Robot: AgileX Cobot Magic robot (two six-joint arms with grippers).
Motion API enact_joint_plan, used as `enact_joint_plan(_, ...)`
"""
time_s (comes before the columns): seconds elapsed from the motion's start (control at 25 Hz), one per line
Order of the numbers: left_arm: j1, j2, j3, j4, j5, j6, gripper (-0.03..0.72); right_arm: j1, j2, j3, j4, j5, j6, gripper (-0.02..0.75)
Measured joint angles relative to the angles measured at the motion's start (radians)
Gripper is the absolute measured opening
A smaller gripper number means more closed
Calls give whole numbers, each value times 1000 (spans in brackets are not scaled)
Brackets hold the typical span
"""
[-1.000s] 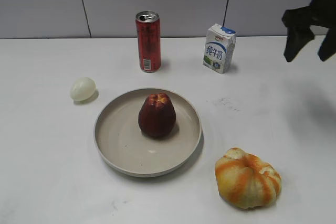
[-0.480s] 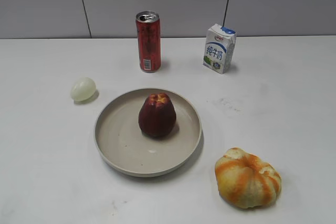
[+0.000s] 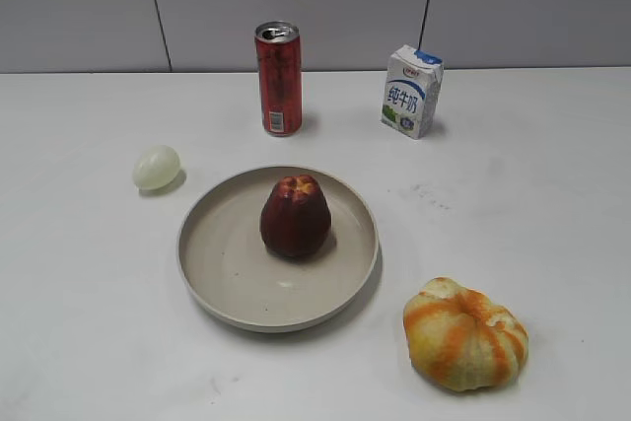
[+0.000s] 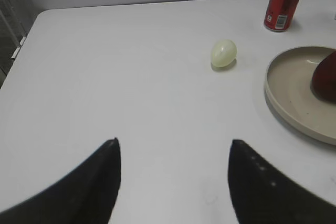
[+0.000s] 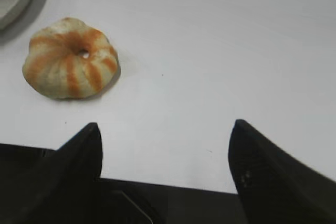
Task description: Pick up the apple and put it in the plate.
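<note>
Apple [image 3: 295, 216] on plate [image 3: 222, 268], egg [image 3: 156, 167] nearby

A red drink can [image 3: 279, 78] stands upright at the back of the white surface [image 3: 552, 204], its top opened. To its right, well apart, a small white-and-blue milk carton [image 3: 411, 91] with green markings stands upright, turned slightly at an angle. A pale, smooth egg [image 3: 156, 167] lies on the left side, forward of the can. At the front right sits an orange-and-yellow ribbed pumpkin [image 3: 464, 334], lumpy and squat. Behind the surface runs a grey panelled wall [image 3: 345, 2] with dark vertical seams.
</note>
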Motion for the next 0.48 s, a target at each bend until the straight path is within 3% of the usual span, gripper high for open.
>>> enact_joint_plan(0.48,0,0,0,0,0,0,491,0,-278,4,2,1,0,592)
